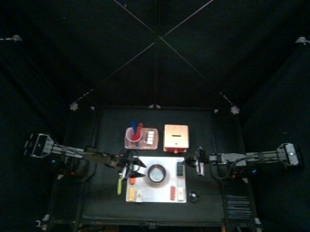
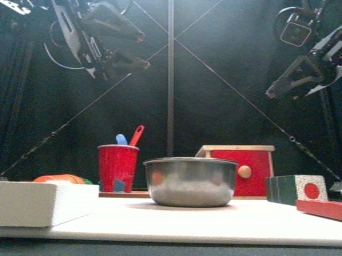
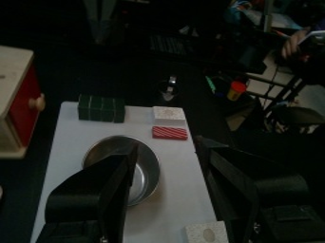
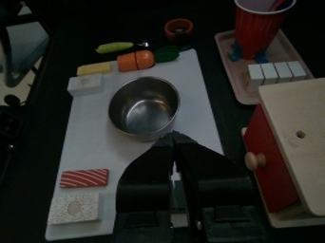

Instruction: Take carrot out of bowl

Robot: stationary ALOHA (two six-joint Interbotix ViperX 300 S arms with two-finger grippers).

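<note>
Carrot, a stubby orange piece we judge light, firm and slightly slick, best pinched across its thick middle, lies on the white mat just outside the empty steel bowl, with the left gripper spread wide and the right gripper pressed together.

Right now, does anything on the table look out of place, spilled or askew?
Nothing looks spilled, tipped or damaged. One thing stands out: the round shiny metal bowl is empty in the right wrist view, and the stubby orange carrot lies outside it, apart from its rim, at the edge of the white rectangular mat.
</note>
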